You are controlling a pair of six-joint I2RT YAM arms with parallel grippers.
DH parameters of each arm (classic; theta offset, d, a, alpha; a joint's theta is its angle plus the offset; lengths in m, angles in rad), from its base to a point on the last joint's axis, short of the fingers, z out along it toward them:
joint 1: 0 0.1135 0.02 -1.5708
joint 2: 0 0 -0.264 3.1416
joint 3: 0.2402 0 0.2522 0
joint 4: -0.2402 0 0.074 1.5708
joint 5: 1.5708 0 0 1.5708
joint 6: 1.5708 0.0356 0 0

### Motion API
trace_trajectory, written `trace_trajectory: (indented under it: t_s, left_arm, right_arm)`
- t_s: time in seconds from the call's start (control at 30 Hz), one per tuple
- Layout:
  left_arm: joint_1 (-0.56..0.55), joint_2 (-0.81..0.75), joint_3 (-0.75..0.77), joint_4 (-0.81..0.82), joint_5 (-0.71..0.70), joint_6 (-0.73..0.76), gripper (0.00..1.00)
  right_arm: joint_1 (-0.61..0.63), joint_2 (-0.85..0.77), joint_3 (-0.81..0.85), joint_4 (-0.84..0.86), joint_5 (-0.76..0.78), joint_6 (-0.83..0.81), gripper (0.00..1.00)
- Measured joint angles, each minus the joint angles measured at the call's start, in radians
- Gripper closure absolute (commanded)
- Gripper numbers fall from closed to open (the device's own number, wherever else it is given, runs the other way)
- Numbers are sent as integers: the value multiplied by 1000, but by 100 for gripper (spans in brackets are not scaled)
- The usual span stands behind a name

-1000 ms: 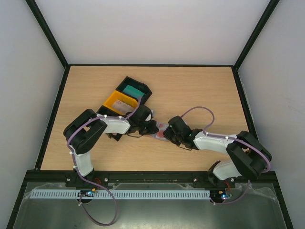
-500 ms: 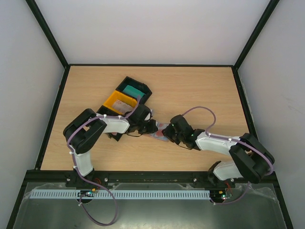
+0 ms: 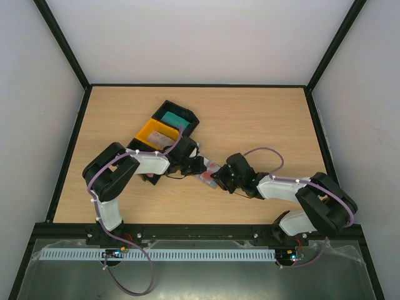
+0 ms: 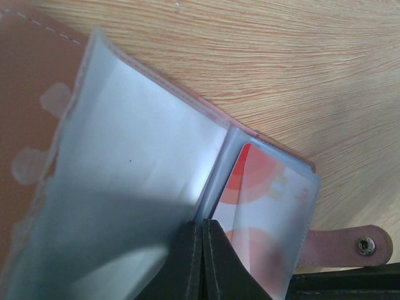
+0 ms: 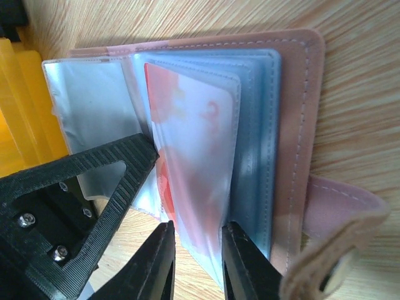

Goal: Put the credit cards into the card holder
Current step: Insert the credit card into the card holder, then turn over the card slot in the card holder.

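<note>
The card holder (image 3: 208, 174) lies open on the table between both grippers; its brown cover (image 5: 299, 125) and snap strap (image 4: 365, 245) show in the wrist views. A red-and-white credit card (image 5: 194, 144) sits inside one clear sleeve, and it also shows in the left wrist view (image 4: 262, 200). My left gripper (image 4: 203, 226) is shut on the edge of a clear sleeve (image 4: 137, 162) and holds it up. My right gripper (image 5: 197, 226) is narrowly open, its jaws on either side of the sleeve holding the card. In the top view the left gripper (image 3: 199, 164) and the right gripper (image 3: 219, 180) meet at the holder.
A black tray (image 3: 187, 115) with a teal card (image 3: 175, 117) and a yellow tray (image 3: 149, 130) with a pale card stand just behind the left arm. The yellow tray (image 5: 25, 106) is close beside the holder. The left gripper's finger (image 5: 94, 194) is next to my right fingers.
The right gripper has shifted a little to the left and nearer along the holder. The left arm has kept its place.
</note>
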Motion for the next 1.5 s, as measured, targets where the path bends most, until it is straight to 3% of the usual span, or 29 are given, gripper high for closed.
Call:
trace_trajectory:
  t_s: [0.4, 0.83, 1.27, 1.5]
  left_arm:
    - [0, 0, 0, 0, -1, 0, 98]
    - [-1, 0, 0, 0, -1, 0, 98]
    - [-2, -5, -2, -1, -2, -1, 96]
    - [-2, -42, -13, -59, -24, 1, 90]
  right_arm:
    - [2, 0, 5, -25, 39, -30, 71]
    - [2, 22, -16, 98, 63, -83, 77]
    - [-2, 45, 15, 102, 137, -168, 97]
    - [-5, 90, 88, 28, 136, -234, 98]
